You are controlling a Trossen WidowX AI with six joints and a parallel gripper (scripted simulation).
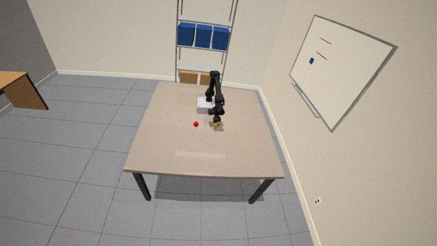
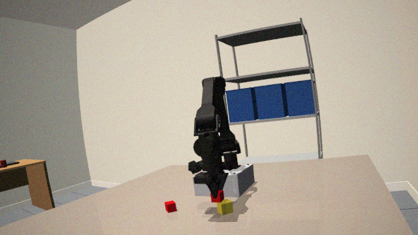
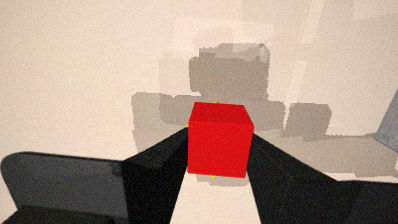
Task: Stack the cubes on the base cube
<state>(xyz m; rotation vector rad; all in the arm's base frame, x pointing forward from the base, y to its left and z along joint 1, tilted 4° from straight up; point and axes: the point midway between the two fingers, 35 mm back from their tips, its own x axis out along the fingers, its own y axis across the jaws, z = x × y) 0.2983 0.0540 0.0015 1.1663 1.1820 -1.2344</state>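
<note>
My gripper (image 3: 220, 145) (image 2: 217, 196) is shut on a red cube (image 3: 219, 149) (image 2: 217, 196). The yellow base cube (image 2: 225, 207) (image 1: 216, 124) stands on the table. In the exterior view the held cube overlaps the yellow cube's upper left edge from behind; whether they touch I cannot tell. In the wrist view the held cube hides the yellow cube except for tiny yellow corners around its edges. The other red cube (image 1: 195, 124) (image 2: 170, 206) lies on the table, to the left of the yellow cube in the top and exterior views.
The arm stands on a pale grey block (image 1: 203, 106) (image 2: 245, 179) behind the cubes on the table (image 1: 164, 137). A shelf with blue bins (image 1: 203, 35) is behind the table. The arm's shadow falls around the yellow cube.
</note>
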